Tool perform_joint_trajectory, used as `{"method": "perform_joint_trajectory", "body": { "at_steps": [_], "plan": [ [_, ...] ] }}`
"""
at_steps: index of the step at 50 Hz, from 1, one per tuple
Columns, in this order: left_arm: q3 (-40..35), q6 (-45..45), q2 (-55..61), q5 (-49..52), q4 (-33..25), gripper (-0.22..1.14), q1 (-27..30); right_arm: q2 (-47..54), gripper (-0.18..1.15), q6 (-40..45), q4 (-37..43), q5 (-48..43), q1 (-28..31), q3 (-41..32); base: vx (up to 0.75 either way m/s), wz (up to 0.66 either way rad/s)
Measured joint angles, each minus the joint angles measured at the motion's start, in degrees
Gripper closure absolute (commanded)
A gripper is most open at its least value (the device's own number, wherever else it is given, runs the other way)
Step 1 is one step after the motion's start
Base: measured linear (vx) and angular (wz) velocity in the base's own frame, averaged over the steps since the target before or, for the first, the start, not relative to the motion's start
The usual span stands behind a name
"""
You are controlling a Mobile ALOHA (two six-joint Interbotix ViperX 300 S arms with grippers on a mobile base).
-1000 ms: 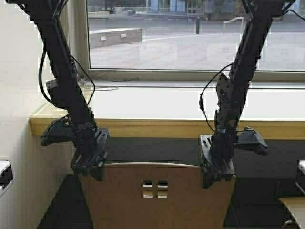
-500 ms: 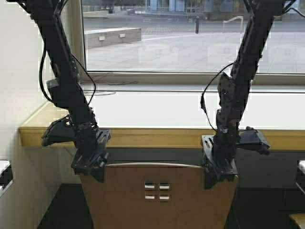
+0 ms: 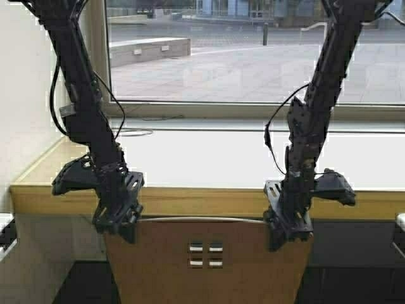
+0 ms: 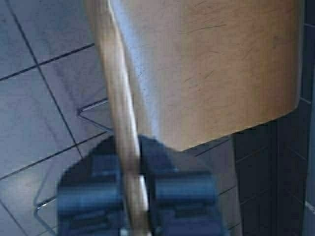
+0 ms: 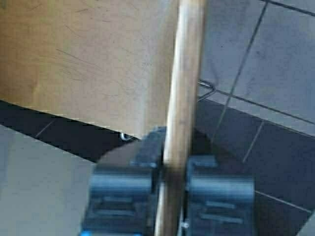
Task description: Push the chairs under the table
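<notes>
At the counter's front edge, one chair [image 3: 209, 259] sits squarely in front of the robot, backrest upright and facing the camera, its top rim just below the yellowish wooden edge of the table [image 3: 209, 158]. Four small square cutouts sit mid-backrest, in a 2x2 block

Left gripper [image 3: 118, 218] is clamped on the backrest's top left corner; left wrist view shows the thin plywood edge pinched between both fingers [image 4: 88, 194], jaws narrow, touching the wood on either side. Seat visible beyond, with tiled floor [image 4: 34, 88] and a chrome leg under it

Right gripper [image 3: 288, 227] is clamped on the top right corner in the same way; right wrist view has the backrest edge running straight between the pads [image 5: 123, 184], jaws narrow and in contact. Seat and tiled floor beyond here too

Both arms reach down from above, roughly symmetric, one at each end of the backrest rim

Tabletop is pale and glossy, running the full width along the window [image 3: 253, 57]. A thin cable [image 3: 136, 132] lies on it near the back left, by the sill. Wall [image 3: 25, 114] meets the counter's left end

Can't tell from these views how far the seat sits under the tabletop
</notes>
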Motion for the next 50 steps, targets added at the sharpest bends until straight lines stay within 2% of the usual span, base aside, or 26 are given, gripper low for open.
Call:
{"method": "perform_joint_trajectory", "body": {
  "at_steps": [50],
  "plan": [
    [0.0, 0.09, -0.09, 0.0, -0.26, 0.87, -0.35, -0.44, 0.92, 0.09, -1.14, -0.18, -0.26, 2.02, 0.19, 0.01]
  ]
}}
